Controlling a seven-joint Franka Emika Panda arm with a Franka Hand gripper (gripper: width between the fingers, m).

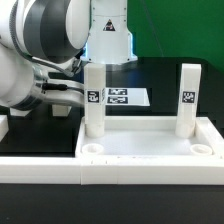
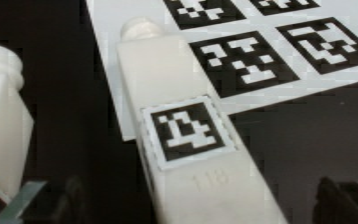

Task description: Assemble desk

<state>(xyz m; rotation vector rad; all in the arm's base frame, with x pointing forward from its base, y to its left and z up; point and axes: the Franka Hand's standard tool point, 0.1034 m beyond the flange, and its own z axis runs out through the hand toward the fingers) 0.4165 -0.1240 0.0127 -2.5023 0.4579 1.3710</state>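
The white rimmed tabletop [image 1: 150,152] lies at the front in the exterior view. Two square legs stand upright in its far corners, one on the exterior view's left [image 1: 93,100] and one on its right [image 1: 188,98], each with a tag. In the wrist view my gripper [image 2: 190,200] is open. Its dark fingertips [image 2: 34,196] stand well apart on either side of a third leg [image 2: 194,140] with a tag, and do not touch it. A fourth leg [image 2: 5,110] lies beside it. In the exterior view the arm hides my fingers and most of these two legs.
The marker board [image 1: 125,97] lies behind the tabletop; in the wrist view it [image 2: 256,50] lies right beside the leg between my fingers. A white border bar [image 1: 5,125] runs across the exterior view's front. The arm's body [image 1: 35,60] fills the upper left.
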